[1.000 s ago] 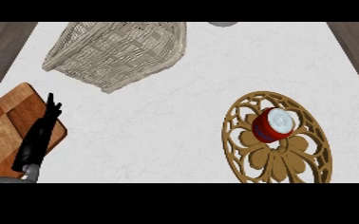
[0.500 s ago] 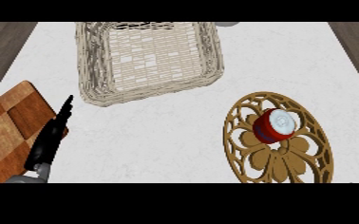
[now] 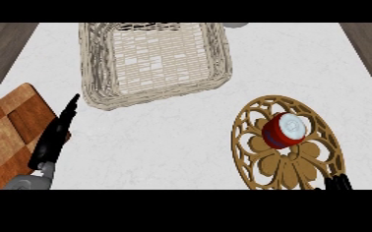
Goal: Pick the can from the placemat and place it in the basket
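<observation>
the left hand's fingers (image 3: 67,113) lie straight and close together, pointing toward the far side of the counter, with nothing in their grasp. the left hand (image 3: 49,145) itself rests at the near left, along the right edge of a checked wooden cutting board (image 3: 20,123), its grey forearm entering from the lower edge. only a dark sliver of the right hand (image 3: 338,183) shows at the near right corner, just beside the near rim of the placemat, and whether it is open or closed cannot be told. it touches nothing that can be seen.

the can (image 3: 285,130), red with a pale top, sits on the far part of the round, openwork wooden placemat (image 3: 285,171) at the right of the white counter (image 3: 167,142). the pale woven basket (image 3: 156,92) stands on the far left-centre of the counter, mouth up, its woven floor in full sight, well apart from the can and near the left hand's fingertips. a small grey object (image 3: 234,24) peeks in at the far edge, just past the basket's right corner.
</observation>
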